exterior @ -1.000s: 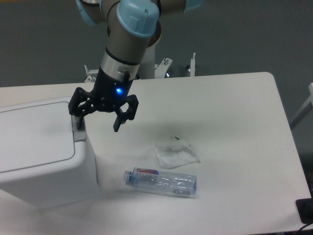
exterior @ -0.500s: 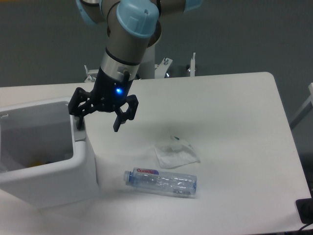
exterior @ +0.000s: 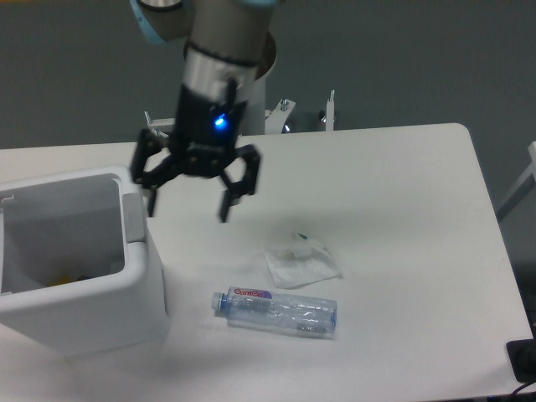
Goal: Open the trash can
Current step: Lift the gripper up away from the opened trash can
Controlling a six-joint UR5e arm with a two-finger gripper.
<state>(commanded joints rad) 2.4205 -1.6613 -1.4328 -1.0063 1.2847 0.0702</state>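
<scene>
At left the trash can point(exterior: 84, 276) stands open, so the empty, wide-spread gripper point(exterior: 189, 199) beside its grey push-bar point(exterior: 134, 216) should lift straight clear.

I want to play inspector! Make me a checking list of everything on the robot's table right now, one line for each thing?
Surface: white table, bare across the right third.
Job's things: white trash can at the left edge, open on top, its inside showing; something small and yellow lies at the bottom. Grey push-bar strip on its right rim.
Clutter: clear plastic bottle lying on its side in front; crumpled clear wrapper just behind it, apart from it.
Grippers: gripper open, empty, hanging above the table just right of the trash can, touching nothing; blue light lit.
Cables: dark cable at the lower right corner.
Surroundings: grey wall behind; white metal brackets at the far table edge.
</scene>
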